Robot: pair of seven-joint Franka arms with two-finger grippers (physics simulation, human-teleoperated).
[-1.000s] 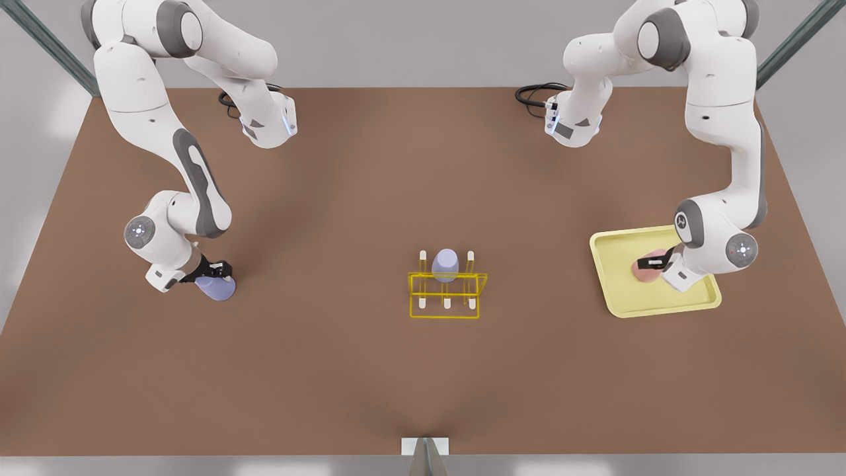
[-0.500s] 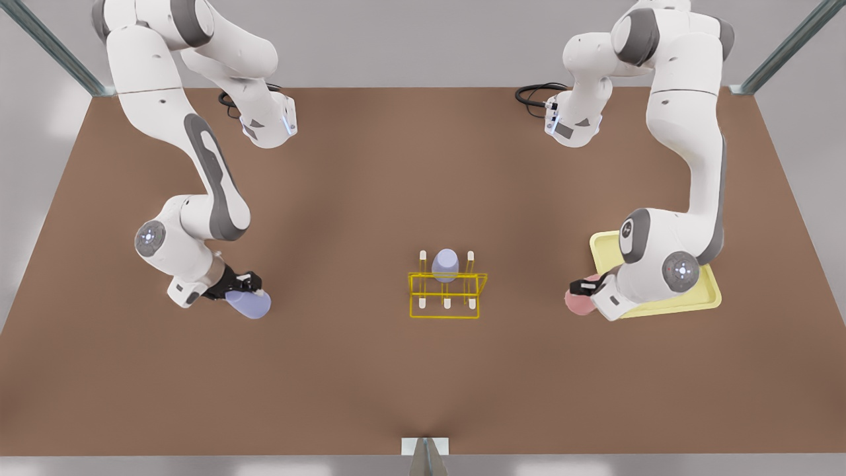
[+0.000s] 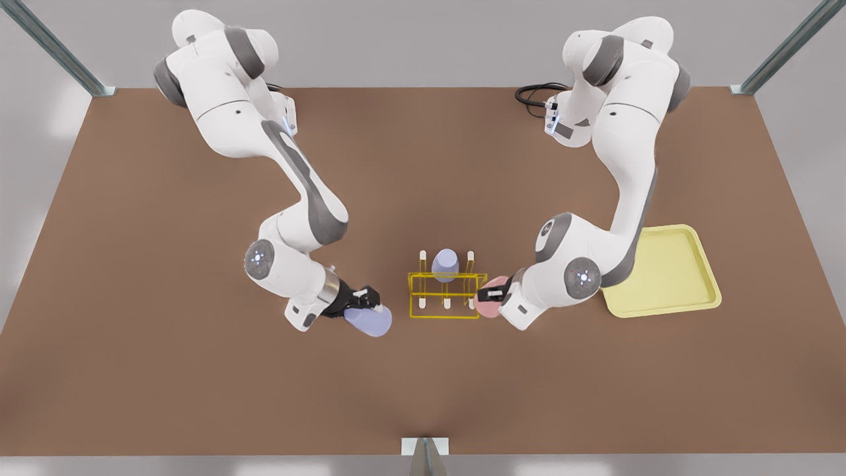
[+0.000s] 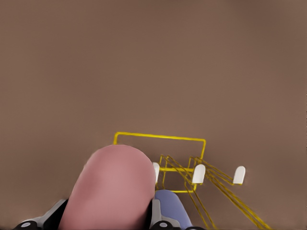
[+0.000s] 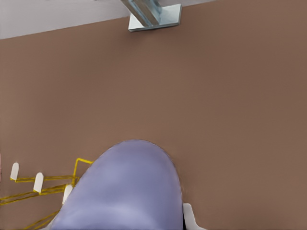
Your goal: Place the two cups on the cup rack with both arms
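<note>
The cup rack [image 3: 447,295] stands mid-counter [image 3: 132,370]. A third cup [image 3: 445,265] sits on its rear pegs. The tray [image 3: 667,271] lies at the front view's right. The left gripper [image 3: 490,293] holds one cup [image 3: 488,307] beside the rack; the right gripper [image 3: 367,301] holds another [image 3: 369,322] at the front view's left.

Lavender cup [image 3: 370,322] held tilted just off the rack's [image 3: 446,296] front-view left side. Pink cup [image 3: 488,305] held at its right edge. Yellow wire rack upright mid-bench, white-tipped pegs.
</note>
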